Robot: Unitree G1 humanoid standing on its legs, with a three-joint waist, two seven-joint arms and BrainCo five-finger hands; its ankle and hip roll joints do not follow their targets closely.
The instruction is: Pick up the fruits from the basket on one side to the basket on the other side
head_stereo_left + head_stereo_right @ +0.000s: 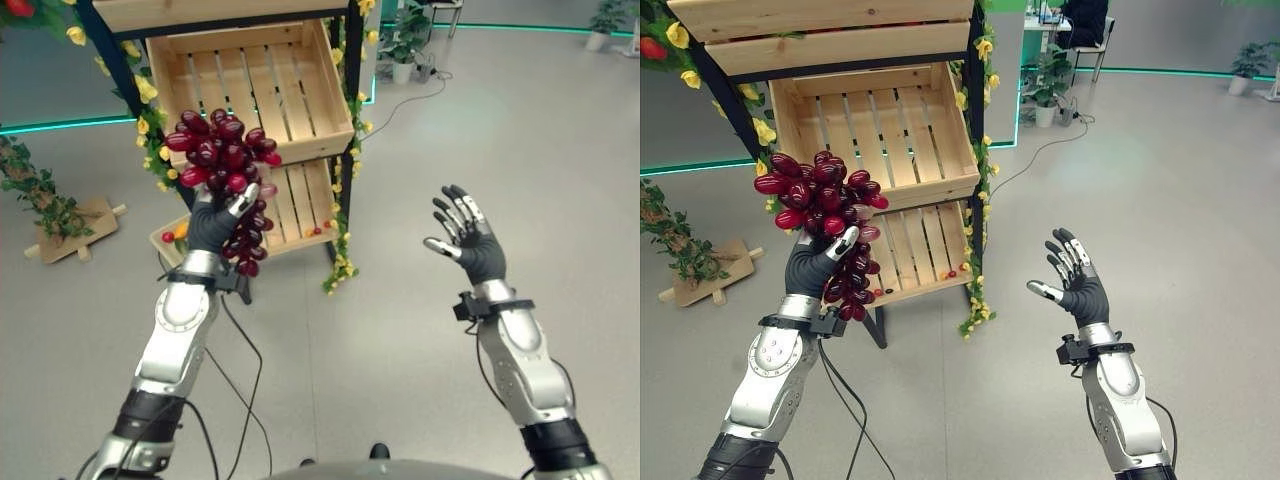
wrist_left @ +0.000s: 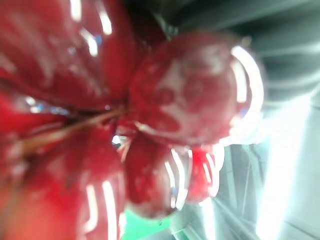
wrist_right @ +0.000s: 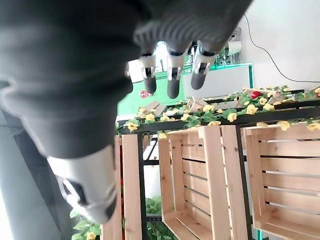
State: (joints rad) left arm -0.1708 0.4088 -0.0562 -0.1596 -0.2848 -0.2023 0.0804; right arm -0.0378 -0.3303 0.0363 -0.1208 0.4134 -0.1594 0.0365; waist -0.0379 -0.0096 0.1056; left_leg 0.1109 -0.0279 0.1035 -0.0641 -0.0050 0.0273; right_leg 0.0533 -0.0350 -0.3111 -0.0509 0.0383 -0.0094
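We see the left robot hand [image 1: 212, 228] raised in front of the wooden rack, its fingers curled round a large bunch of dark red glossy grapes [image 1: 222, 160]. The bunch spreads above the hand and a tail of it hangs down past the wrist; in the left wrist view the red grapes [image 2: 150, 120] sit right against the camera, with thin stems between them.

Behind the bunch stands a tilted pale wooden slatted crate [image 1: 880, 125] on the middle level of a dark-framed rack [image 1: 978, 120] trimmed with yellow artificial flowers and green leaves [image 1: 978, 300]. The grapes overlap the crate's lower left corner in both eye views, but we cannot tell whether they touch its front edge. Below it sits a second pale wooden slatted crate [image 1: 920, 250], with a few small red and orange fruits [image 1: 952, 272] lying near its front edge.

The right robot hand [image 1: 1075, 285] is held up well apart from the rack, over the grey floor [image 1: 1200, 200], palm facing inward, fingers spread and straight, holding nothing. Its wrist view looks past its fingers [image 3: 172, 70] at the wooden crates.

On the floor to the left of the rack lies a flat brown wooden piece [image 1: 75, 228] beside a green leafy garland [image 1: 35, 190].
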